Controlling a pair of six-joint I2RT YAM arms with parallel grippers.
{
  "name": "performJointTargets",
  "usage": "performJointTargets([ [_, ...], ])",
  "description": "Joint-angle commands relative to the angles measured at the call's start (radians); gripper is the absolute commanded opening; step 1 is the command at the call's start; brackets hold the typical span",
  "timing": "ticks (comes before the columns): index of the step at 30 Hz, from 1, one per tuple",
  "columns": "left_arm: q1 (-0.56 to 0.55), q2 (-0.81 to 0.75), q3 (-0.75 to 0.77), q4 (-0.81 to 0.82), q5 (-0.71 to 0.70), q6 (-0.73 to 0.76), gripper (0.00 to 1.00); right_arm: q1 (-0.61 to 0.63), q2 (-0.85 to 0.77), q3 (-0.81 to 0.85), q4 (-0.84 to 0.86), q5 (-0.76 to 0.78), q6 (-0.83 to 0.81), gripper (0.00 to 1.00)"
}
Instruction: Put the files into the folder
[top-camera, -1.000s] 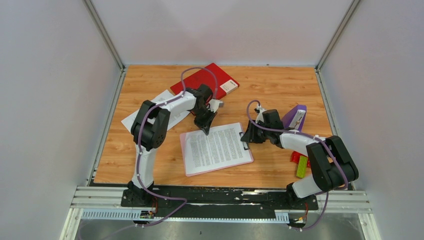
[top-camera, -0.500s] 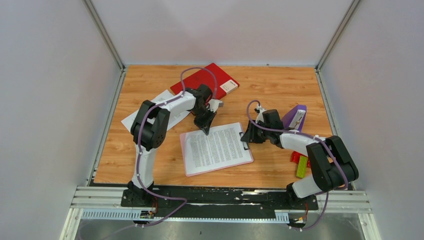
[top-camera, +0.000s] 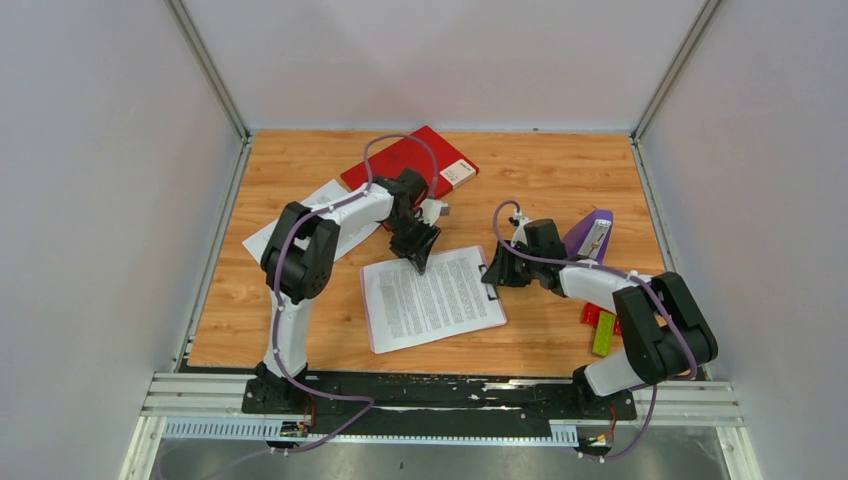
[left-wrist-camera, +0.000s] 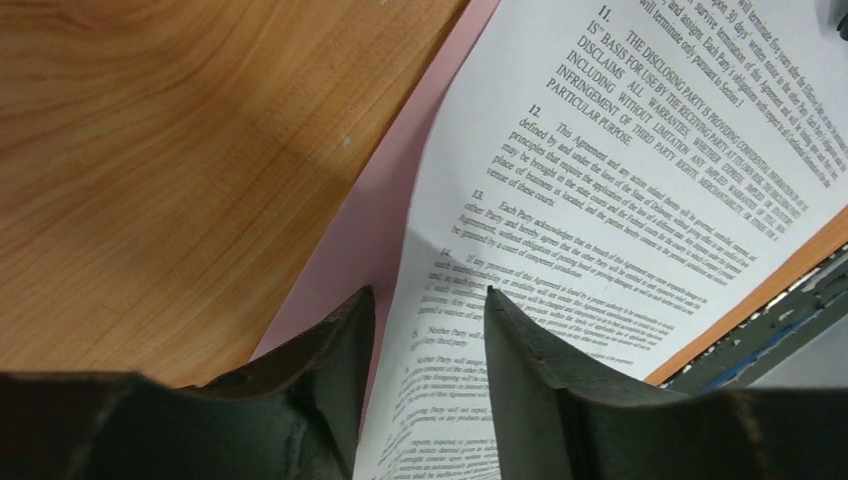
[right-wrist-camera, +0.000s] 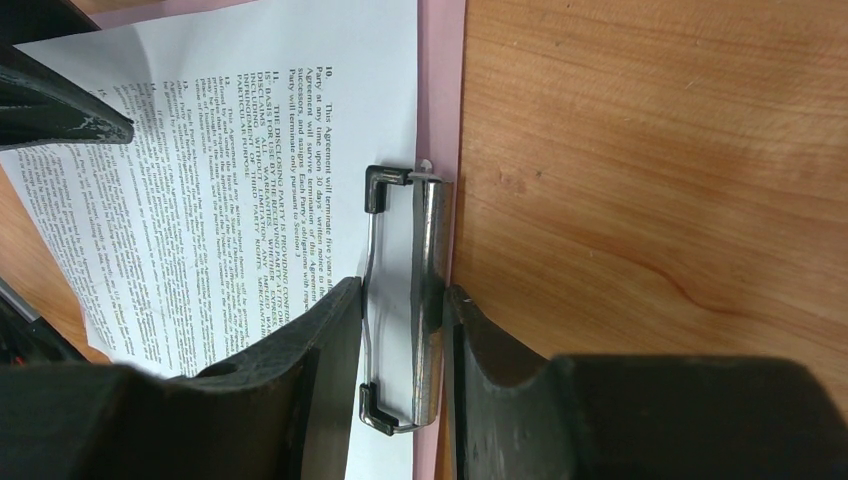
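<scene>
The counter (top-camera: 560, 170) is smooth wood with brown stripes. In the middle of the top view lies a flat pink clipboard (left-wrist-camera: 370, 230). On it lies one of the files (top-camera: 435, 295), a thin white sheet full of small black words.

The left hand (left-wrist-camera: 430, 310) is over the middle of the upper edge of that sheet. Its two dark fingers (left-wrist-camera: 335, 360) stand a little apart and squeeze nothing. The edge of the sheet shows in the gap between them. There the paper bends up in a soft wave and a fold runs across it.

The right hand (right-wrist-camera: 402, 290) is at the right edge of the clipboard. Its fingers are around the metal clip (right-wrist-camera: 430, 230), one on each side. The clip is a shiny silver roll with a thin wire loop and black tips.

The folder (top-camera: 400, 162) lies flat near the top middle of the top view, shut, with its red side up. It is a big rectangle with a white label (top-camera: 458, 173) near one corner. More white sheets (top-camera: 258, 240) lie at the left, partly under the left arm and just beside the folder.

At the right of the counter lie a purple thing (top-camera: 590, 232) and small red and green blocks (top-camera: 603, 325).
</scene>
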Motion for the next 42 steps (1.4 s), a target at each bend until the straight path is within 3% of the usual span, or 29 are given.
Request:
performJointTargets([
  [1, 0.002, -0.033, 0.03, -0.009, -0.076, 0.042, 0.57, 0.002, -0.021, 0.003, -0.124, 0.016, 0.02, 0.34],
  [10, -0.001, -0.017, 0.123, 0.002, -0.066, 0.055, 0.61, 0.002, -0.079, 0.055, -0.194, 0.002, 0.007, 0.45],
  [18, 0.003, -0.159, 0.152, 0.03, -0.263, 0.031, 0.71, 0.033, -0.119, 0.121, -0.275, 0.054, 0.018, 0.39],
  [22, 0.032, -0.253, 0.135, 0.002, -0.336, -0.009, 0.81, 0.084, -0.113, 0.167, -0.306, 0.154, 0.02, 0.38],
  [28, 0.046, -0.379, -0.06, 0.032, -0.298, -0.059, 0.74, 0.171, -0.046, 0.237, -0.319, 0.248, 0.013, 0.33],
  [34, 0.059, -0.429, -0.308, 0.185, -0.225, -0.135, 0.56, 0.211, 0.028, 0.266, -0.296, 0.251, 0.026, 0.24],
  [38, 0.083, -0.454, -0.402, 0.273, -0.179, -0.191, 0.56, 0.213, 0.066, 0.268, -0.29, 0.264, 0.025, 0.21],
  [42, 0.134, -0.546, -0.458, 0.331, -0.215, -0.242, 0.64, 0.21, 0.105, 0.28, -0.322, 0.348, -0.003, 0.2],
])
